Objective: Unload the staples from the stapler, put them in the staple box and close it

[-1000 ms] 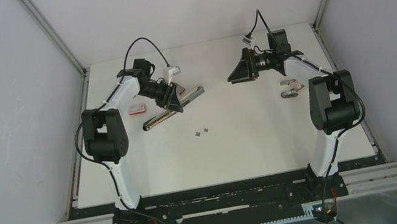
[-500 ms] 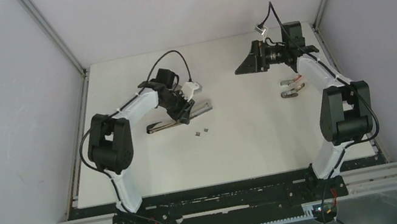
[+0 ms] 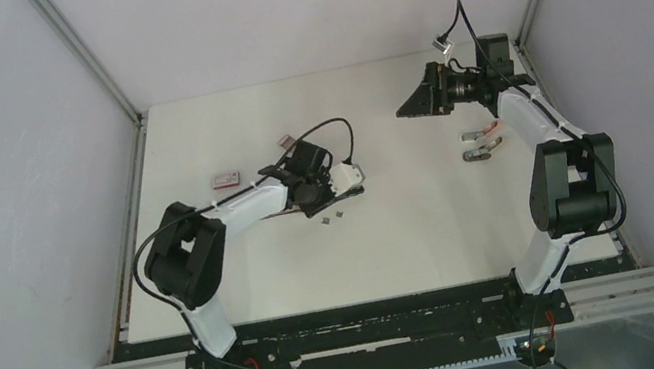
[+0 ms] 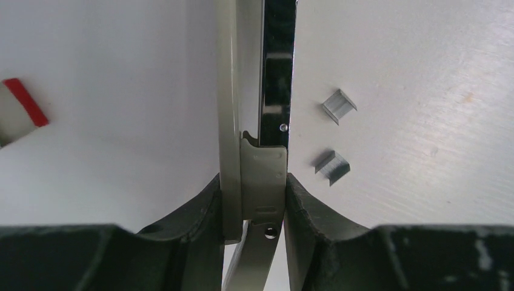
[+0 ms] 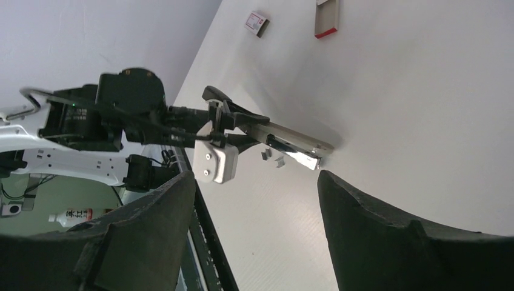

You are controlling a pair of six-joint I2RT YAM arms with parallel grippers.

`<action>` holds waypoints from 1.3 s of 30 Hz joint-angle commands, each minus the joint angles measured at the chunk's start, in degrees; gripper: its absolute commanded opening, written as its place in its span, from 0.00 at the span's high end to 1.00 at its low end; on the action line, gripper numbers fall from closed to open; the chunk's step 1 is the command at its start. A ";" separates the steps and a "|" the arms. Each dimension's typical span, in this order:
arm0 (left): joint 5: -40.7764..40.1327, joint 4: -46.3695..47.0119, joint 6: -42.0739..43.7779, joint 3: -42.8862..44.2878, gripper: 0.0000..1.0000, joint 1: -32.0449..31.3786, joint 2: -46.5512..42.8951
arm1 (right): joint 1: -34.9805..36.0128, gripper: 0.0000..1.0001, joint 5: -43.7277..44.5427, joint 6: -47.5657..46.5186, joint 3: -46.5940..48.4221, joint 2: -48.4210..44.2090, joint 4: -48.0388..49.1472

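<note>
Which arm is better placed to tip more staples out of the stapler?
Left, probably: the left claw is clamped on the stapler beside two loose staples; the right claw hangs open, far away.

There is one stapler (image 4: pixel 231 91). Two staples (image 4: pixel 332 167) lie just beside the stapler, two red-and-white boxes (image 3: pixel 225 177) lie beyond it to the left, and two small grey metal pieces (image 3: pixel 483 153) lie well to its right. Two arms (image 3: pixel 236 209) reach over the counter (image 3: pixel 414 240).

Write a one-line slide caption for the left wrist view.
Left pincer clamps the stapler; two staple strips lie beside it.
</note>
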 commanded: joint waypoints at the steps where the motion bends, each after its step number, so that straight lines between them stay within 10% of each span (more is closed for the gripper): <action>1: -9.72 11.89 5.34 -4.13 1.00 -2.24 -4.26 | -0.95 0.26 -0.62 1.39 -0.57 -3.15 3.24; 23: -15.78 44.33 15.23 -26.33 1.00 -7.51 -13.44 | -2.05 0.26 -1.16 3.64 -1.65 -3.49 5.36; 39: -8.03 29.08 2.34 -14.94 1.00 -2.62 -14.53 | -1.97 0.20 -1.62 1.85 -1.95 -3.69 5.01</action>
